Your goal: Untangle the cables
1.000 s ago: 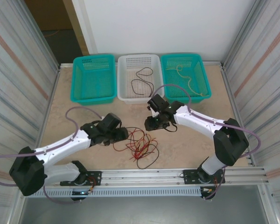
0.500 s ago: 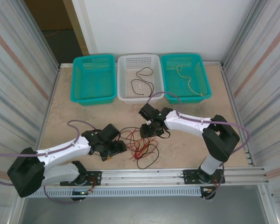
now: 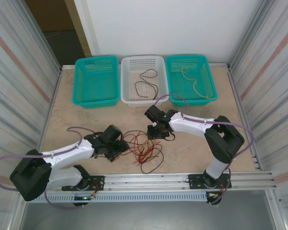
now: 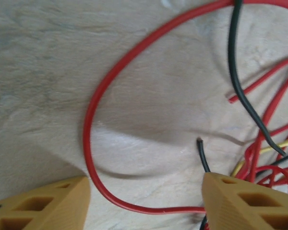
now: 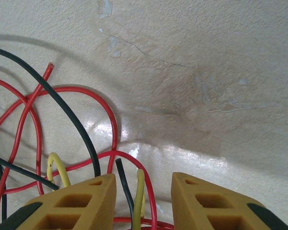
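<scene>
Left gripper (image 4: 144, 187) gaping astride one red cable (image 4: 88, 120), right gripper (image 5: 144, 182) gaping over tangled cables (image 3: 145, 149); three baskets (image 3: 143, 59) behind.

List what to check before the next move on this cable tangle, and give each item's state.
1. Left gripper open with a strand between its fingers: ok; a red cable loop runs between them.
2. Right gripper isolates one strand: not ok; a yellow cable and a black cable both lie between its open fingers.
3. Tangle separated: not ok; strands cross on the table.
4. Fingers clear of the table: cannot tell.
5. Sorted cables in baskets: ok; one in the white basket, one in the right teal basket.
</scene>
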